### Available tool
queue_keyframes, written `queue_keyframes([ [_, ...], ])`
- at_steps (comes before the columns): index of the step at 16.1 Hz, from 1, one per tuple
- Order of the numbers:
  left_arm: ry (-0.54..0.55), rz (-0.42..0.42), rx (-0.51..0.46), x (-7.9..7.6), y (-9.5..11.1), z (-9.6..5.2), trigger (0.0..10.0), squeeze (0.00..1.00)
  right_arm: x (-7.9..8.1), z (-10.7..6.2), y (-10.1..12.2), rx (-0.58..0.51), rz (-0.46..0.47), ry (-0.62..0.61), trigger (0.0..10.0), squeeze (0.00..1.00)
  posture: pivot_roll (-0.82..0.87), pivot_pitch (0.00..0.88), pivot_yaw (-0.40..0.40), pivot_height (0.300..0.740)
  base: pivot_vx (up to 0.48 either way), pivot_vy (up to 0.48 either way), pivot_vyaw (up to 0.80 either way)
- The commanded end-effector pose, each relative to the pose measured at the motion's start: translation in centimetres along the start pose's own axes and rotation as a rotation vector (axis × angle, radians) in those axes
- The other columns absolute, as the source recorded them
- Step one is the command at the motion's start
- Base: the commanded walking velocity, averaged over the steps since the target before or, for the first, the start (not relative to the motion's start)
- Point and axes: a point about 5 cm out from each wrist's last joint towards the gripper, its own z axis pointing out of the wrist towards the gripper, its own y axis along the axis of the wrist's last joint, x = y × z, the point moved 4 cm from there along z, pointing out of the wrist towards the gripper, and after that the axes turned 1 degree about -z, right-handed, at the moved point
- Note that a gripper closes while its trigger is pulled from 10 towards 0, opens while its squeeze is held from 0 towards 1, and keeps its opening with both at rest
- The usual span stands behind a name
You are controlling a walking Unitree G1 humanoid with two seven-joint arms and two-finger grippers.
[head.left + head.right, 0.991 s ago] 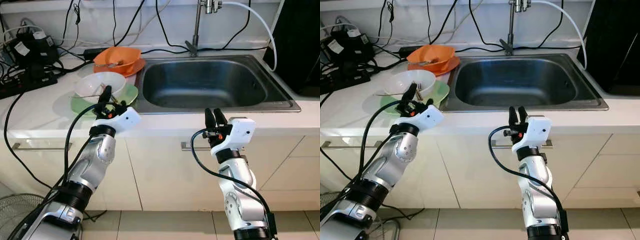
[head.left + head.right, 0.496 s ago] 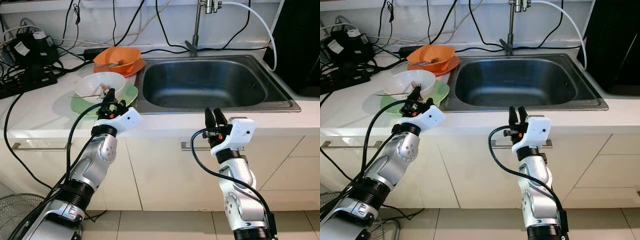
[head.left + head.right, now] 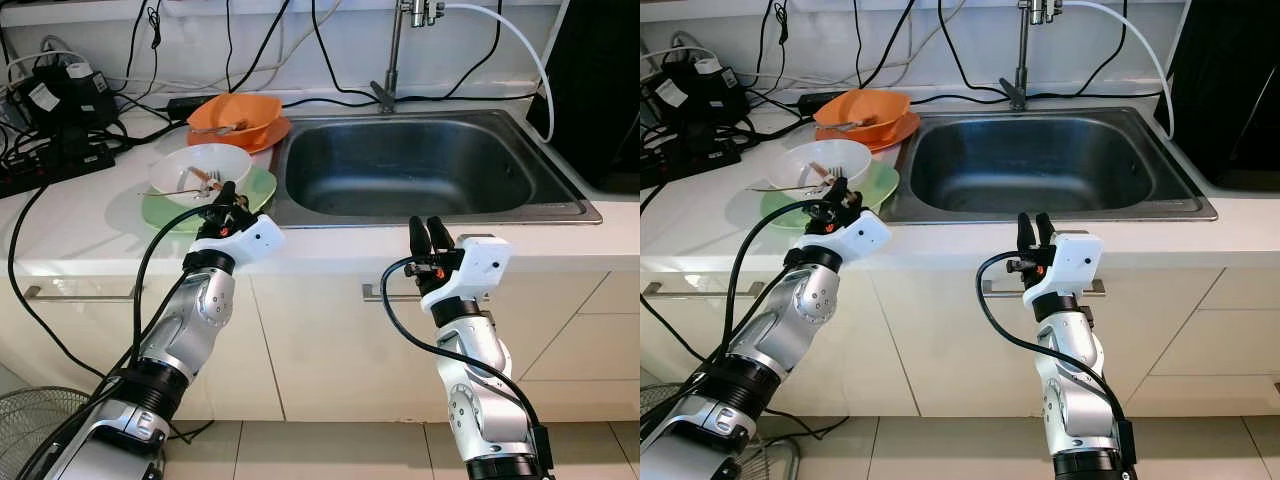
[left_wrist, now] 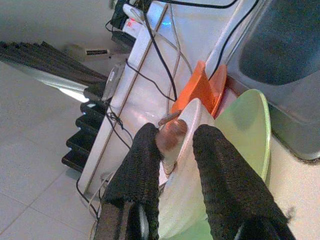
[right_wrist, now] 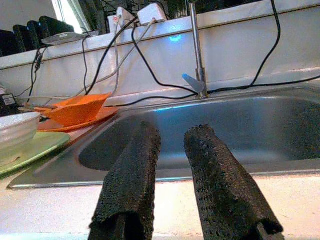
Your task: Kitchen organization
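A white bowl with a fork and a brownish stick-like scrap sits on a green plate on the white counter, left of the steel sink. Behind it an orange bowl rests on an orange plate. My left gripper hovers at the near right rim of the white bowl, open; in the left wrist view the left gripper frames that rim and the brown scrap without closing on them. The right gripper stands open, pointing forward in front of the counter edge, facing the sink.
A faucet rises behind the sink. Black power strips and several cables crowd the counter's back left. A dark appliance stands at the right. Cabinet doors with handles lie below the counter, and a fan sits on the floor at lower left.
My left gripper has barely moved at the white bowl's near right rim. The right arm has not moved.
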Motion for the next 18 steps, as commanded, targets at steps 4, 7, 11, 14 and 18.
queue_keyframes([
  [4,0.011,0.003,-0.008,0.2,0.1,0.2,0.0,0.0,0.3,0.1,0.0,-0.003,0.014,0.007,10.0,0.0,0.0,0.0,0.071,0.74,0.0,0.0,0.0],
  [7,0.017,0.0,-0.019,0.3,0.3,0.2,0.0,0.0,0.2,0.2,0.0,-0.003,0.013,0.005,10.0,0.0,0.0,0.0,0.07,0.74,0.0,0.0,0.0],
  [11,0.031,0.002,-0.039,0.5,0.7,0.2,0.0,0.0,0.2,0.1,0.0,-0.004,0.013,0.003,10.0,0.0,0.0,0.0,0.069,0.74,0.0,0.0,0.0],
  [14,0.094,0.081,-0.116,1.9,2.2,0.4,3.2,0.0,0.2,0.2,0.0,-0.004,0.015,0.003,10.0,0.0,0.0,0.0,0.068,0.74,0.0,0.0,0.0],
  [18,0.198,0.105,-0.242,4.2,5.0,0.6,10.0,0.0,0.2,0.3,0.0,-0.003,0.017,0.0,10.0,0.0,0.0,0.0,0.068,0.74,0.0,0.0,0.0],
])
